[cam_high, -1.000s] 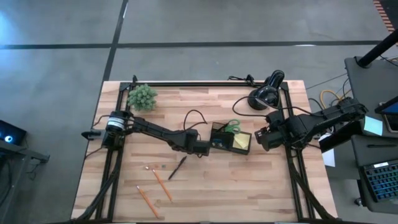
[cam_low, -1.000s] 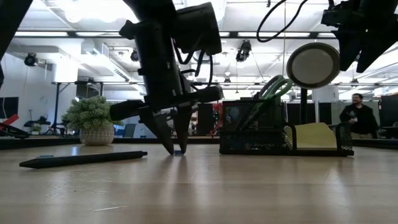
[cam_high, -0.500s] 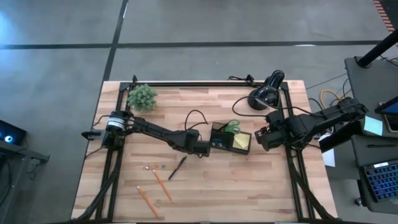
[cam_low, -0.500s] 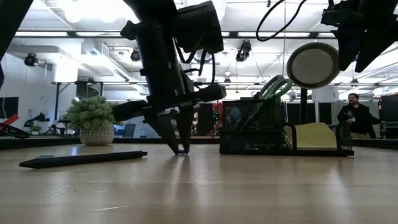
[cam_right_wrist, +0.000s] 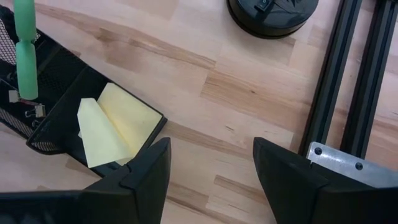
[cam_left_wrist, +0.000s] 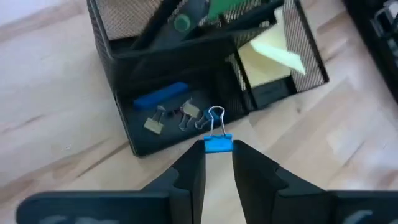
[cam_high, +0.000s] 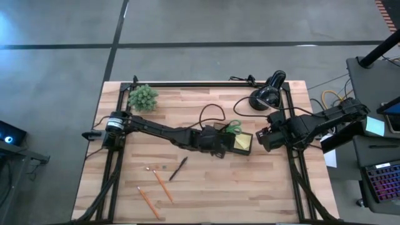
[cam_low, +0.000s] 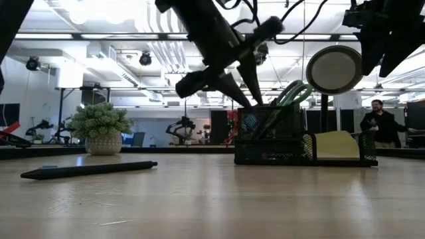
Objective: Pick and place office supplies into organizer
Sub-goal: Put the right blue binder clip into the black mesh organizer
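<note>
My left gripper (cam_left_wrist: 217,163) is shut on a small blue binder clip (cam_left_wrist: 217,144) and hovers over the near left edge of the black mesh organizer (cam_high: 232,138). The organizer's low tray holds a blue piece (cam_left_wrist: 160,98) and small metal clips (cam_left_wrist: 169,116). Green-handled scissors (cam_high: 234,127) stand in its tall compartment, and the yellow sticky-note pad (cam_right_wrist: 118,127) lies in its right compartment. A dark pen (cam_high: 178,169) and two orange pencils (cam_high: 164,185) lie flat on the table, near left. My right gripper (cam_right_wrist: 211,171) is open and waits to the right of the organizer. My left gripper pinches the blue binder clip by its blue body (cam_left_wrist: 217,145) between its two fingertips (cam_left_wrist: 194,163). The fingers slant down from the table's left side. The clip is lifted clear, and its wire handles (cam_left_wrist: 214,117) point away from the fingers, toward the organizer's tray.
A green bushy plant (cam_high: 144,97) stands at the far left corner and a black round-headed desk lamp (cam_high: 265,94) at the far right. Two tiny items (cam_high: 149,168) lie by the pencils. Black frame rails (cam_right_wrist: 351,93) run along the table's right edge. A person (cam_low: 380,126) stands in the room beyond.
My left gripper has risen from the table, where its fingers stood around the blue clip, and swung right toward the organizer, tipping forward. The clip has gone with it, lifted clear of the wood.
</note>
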